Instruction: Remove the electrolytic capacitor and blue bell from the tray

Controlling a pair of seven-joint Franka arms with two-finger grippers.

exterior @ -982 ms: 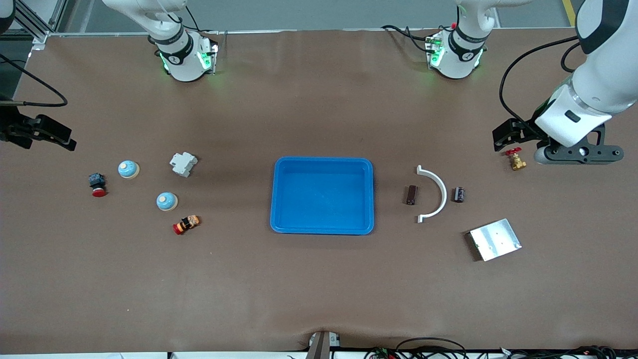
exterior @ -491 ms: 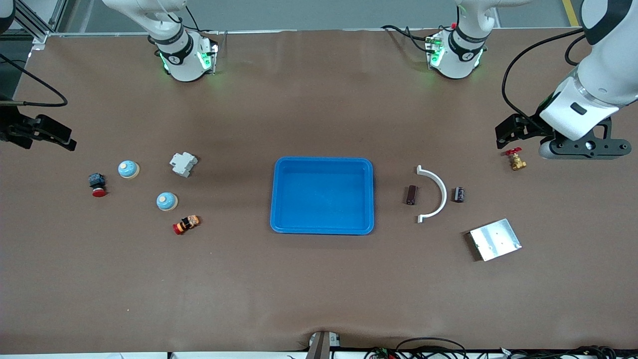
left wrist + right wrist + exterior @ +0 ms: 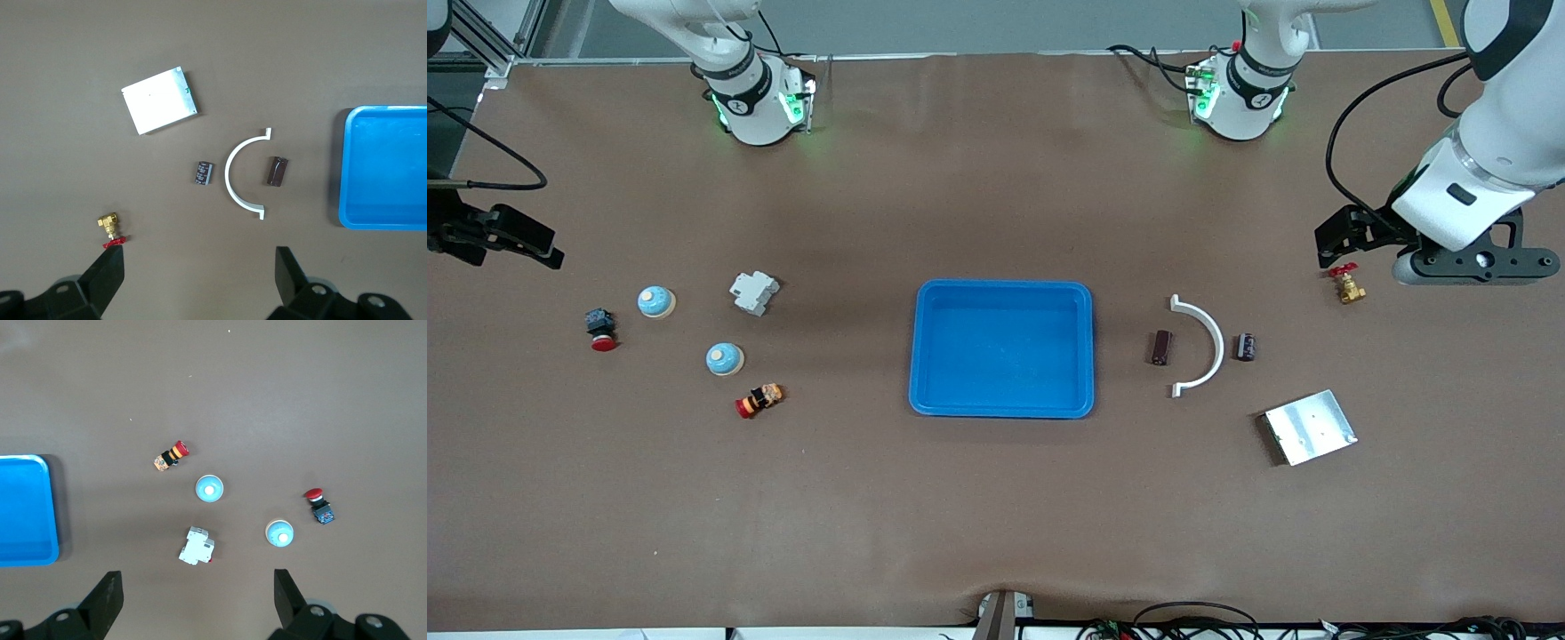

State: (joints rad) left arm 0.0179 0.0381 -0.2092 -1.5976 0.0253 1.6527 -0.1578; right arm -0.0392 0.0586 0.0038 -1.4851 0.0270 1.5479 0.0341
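Observation:
Two capacitors lie toward the left arm's end of the table, a brown one (image 3: 1160, 347) and a black one (image 3: 1244, 347), on either side of a white arc (image 3: 1202, 345). They also show in the left wrist view, brown (image 3: 277, 171) and black (image 3: 203, 173). Two light blue bells (image 3: 656, 301) (image 3: 724, 358) stand toward the right arm's end, and show in the right wrist view (image 3: 209, 489) (image 3: 279, 533). The blue tray (image 3: 925, 348) sits mid-table, empty. My left gripper (image 3: 1344, 238) (image 3: 198, 280) hangs open and empty over bare table by a brass valve. My right gripper (image 3: 520, 244) (image 3: 198, 597) hangs open and empty over the table near the bells.
A brass valve with a red handle (image 3: 1347, 286) and a metal plate (image 3: 1310, 427) lie near the capacitors. A white breaker (image 3: 754, 292), a red push button (image 3: 600, 329) and a red-and-yellow stop button (image 3: 759, 400) lie around the bells.
My left arm has drifted a little toward its own end of the table and slightly toward the bases. The right arm and all objects have not moved.

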